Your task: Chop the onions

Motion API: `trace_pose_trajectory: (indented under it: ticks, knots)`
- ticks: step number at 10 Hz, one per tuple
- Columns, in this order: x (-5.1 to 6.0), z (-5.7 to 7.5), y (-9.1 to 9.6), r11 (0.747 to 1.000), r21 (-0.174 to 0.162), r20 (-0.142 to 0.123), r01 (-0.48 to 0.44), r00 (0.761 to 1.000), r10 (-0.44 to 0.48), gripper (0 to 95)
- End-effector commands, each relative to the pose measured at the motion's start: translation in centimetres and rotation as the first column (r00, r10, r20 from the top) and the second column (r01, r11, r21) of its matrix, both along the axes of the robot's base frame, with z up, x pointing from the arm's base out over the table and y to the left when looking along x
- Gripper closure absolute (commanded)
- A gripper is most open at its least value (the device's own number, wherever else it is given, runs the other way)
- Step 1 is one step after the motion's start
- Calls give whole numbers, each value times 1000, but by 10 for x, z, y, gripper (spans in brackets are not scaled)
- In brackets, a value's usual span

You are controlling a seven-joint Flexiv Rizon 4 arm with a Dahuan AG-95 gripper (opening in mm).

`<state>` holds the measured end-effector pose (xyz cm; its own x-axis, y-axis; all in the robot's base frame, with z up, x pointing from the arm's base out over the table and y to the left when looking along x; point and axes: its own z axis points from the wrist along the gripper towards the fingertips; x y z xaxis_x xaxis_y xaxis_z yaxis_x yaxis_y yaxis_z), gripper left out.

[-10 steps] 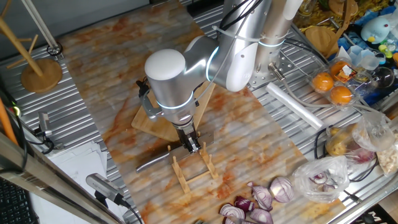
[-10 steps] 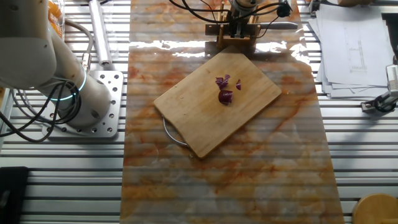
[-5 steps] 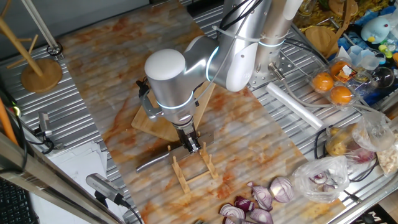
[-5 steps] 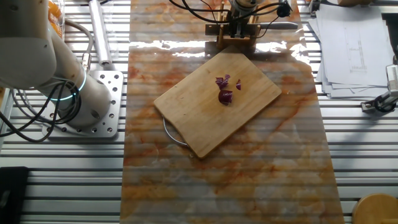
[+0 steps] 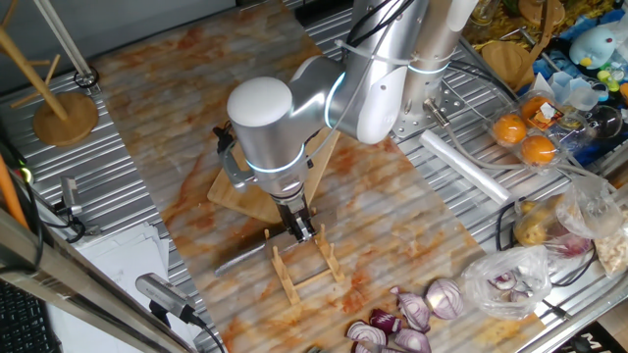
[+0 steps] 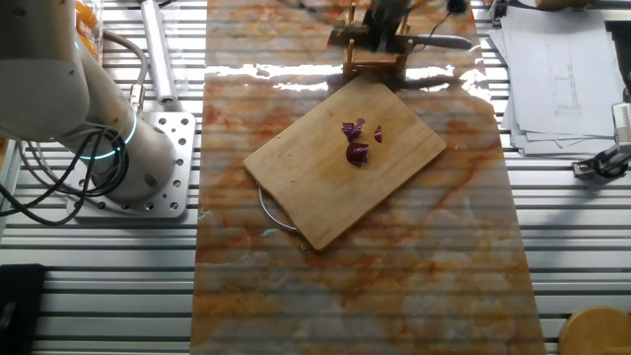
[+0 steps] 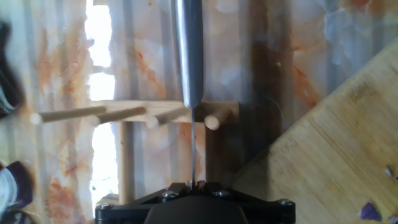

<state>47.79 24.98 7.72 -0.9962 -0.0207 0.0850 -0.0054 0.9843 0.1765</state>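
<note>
Gripper (image 5: pixel 302 232) is down at the wooden rack (image 5: pixel 304 267), fingers closed on the knife's blade; in the hand view the blade (image 7: pixel 188 56) runs edge-up straight away from the fingers over the rack dowels. Onions (image 6: pixel 359 143) sit in a small cluster mid-board (image 6: pixel 325 177), well apart from the rack, untouched. Step looks like pulling the knife out of the rack. To do it well: lift straight up until the blade clears the dowels, no twist, or the rack tips or drags. Keep grip firm so the knife doesn't pivot. Then swing over the board, blade edge down, square above the cluster before any cut
</note>
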Motion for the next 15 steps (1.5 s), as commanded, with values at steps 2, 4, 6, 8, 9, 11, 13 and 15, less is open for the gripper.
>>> trace_pose_trajectory:
  ticks: [2,4,6,8,9,11,13,15]
  knots:
    - [39,101,33,988,-89,-11,-129,992,129,950]
    - [38,102,33,987,-90,-6,-134,991,134,950]
    - [37,102,32,986,-89,0,-142,990,142,950]
    - [35,100,31,979,-83,-14,-185,983,184,950]
    - [33,100,30,978,-82,-14,-192,981,191,950]
    - [27,101,20,978,-100,-19,-186,983,185,950]
    - [22,100,11,975,-113,-19,-191,982,190,950]
    - [16,97,6,968,-159,-21,-196,981,195,950]
